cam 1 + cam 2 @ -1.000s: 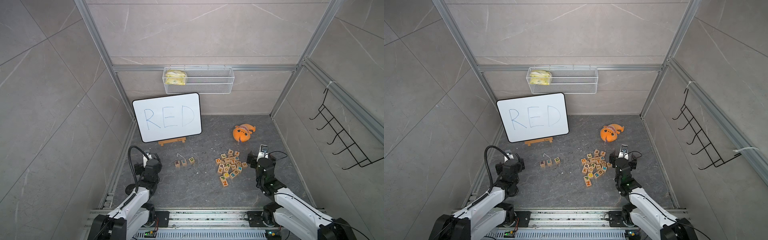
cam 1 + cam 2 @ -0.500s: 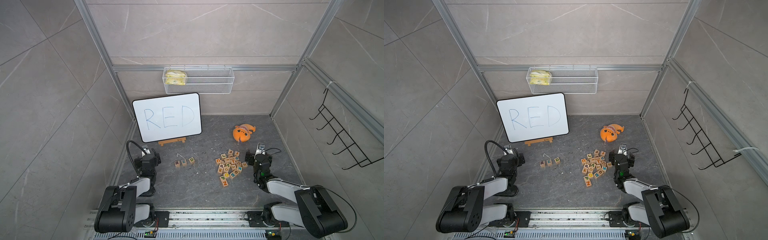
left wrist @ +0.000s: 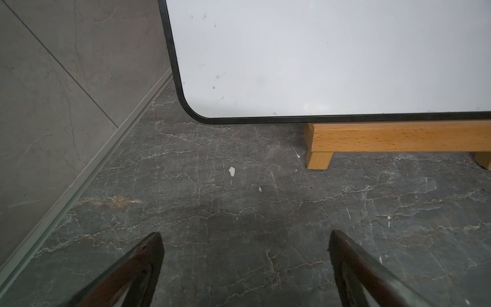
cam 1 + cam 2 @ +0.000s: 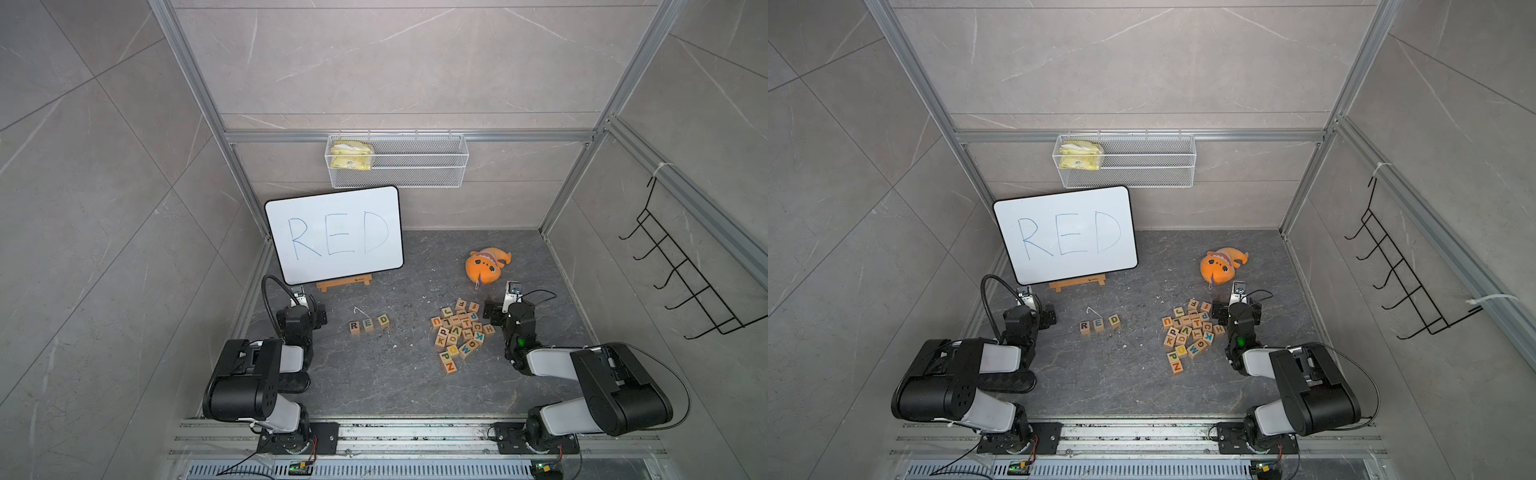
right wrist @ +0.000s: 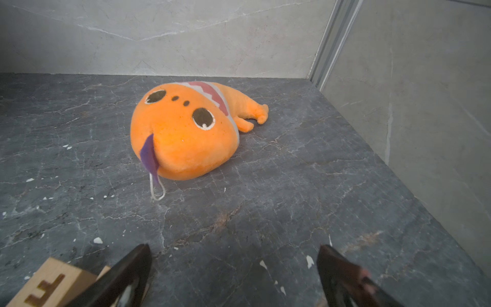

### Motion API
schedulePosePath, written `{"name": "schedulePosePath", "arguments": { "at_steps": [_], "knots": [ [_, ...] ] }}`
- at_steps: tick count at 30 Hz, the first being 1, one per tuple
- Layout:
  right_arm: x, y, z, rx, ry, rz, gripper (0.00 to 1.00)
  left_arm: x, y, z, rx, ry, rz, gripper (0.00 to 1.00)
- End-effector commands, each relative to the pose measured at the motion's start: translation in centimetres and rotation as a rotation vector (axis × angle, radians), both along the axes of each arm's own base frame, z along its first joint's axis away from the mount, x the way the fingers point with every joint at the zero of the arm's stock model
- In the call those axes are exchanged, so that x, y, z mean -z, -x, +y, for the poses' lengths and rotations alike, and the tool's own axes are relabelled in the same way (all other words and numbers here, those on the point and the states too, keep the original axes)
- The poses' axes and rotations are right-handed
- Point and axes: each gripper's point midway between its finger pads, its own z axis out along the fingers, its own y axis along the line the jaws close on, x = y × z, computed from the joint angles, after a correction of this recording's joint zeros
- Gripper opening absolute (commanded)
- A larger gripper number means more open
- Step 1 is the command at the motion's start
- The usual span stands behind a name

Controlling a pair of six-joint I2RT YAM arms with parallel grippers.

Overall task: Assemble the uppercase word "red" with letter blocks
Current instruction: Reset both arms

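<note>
Left wrist view: shows the left gripper point(image 3: 244, 235), jaws spread wide and empty over dark stone-patterned floor point(image 3: 212, 199), facing the black-framed white board point(image 3: 318, 53). Right wrist view: shows the right gripper point(image 5: 233, 248) likewise released, pointed at the orange plush toy point(image 5: 186, 133), a light-wood cube printed with brown F point(image 5: 50, 287) just beside one finger point(image 5: 127, 271). Only in both top views: light-wood cube with brown R point(image 4: 354, 326), cube with blue E point(image 4: 368, 325), cube with green D point(image 4: 383, 320) in a row between the arms; loose pile of other letter cubes point(image 4: 459, 332) beside the right arm, well apart.
</note>
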Motion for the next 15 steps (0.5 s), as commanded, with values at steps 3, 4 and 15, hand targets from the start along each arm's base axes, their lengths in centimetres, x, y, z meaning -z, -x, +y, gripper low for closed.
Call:
{"name": "schedulePosePath", "arguments": {
  "at_steps": [3, 4, 15],
  "knots": [
    [0.09, -1.06, 0.8, -0.048, -0.001, -0.005, 1.0, -2.19, -1.31, -0.05, 0.015, -0.011, -0.076, 1.0],
    [-0.04, -1.18, 0.68, -0.045, 0.002, -0.022, 1.0, -2.18, -1.29, -0.03, 0.014, -0.012, -0.077, 1.0],
    [-0.03, -1.27, 0.64, -0.043, -0.001, -0.019, 1.0, -2.12, -1.3, 0.0, 0.014, -0.01, -0.072, 1.0]
  ]
}}
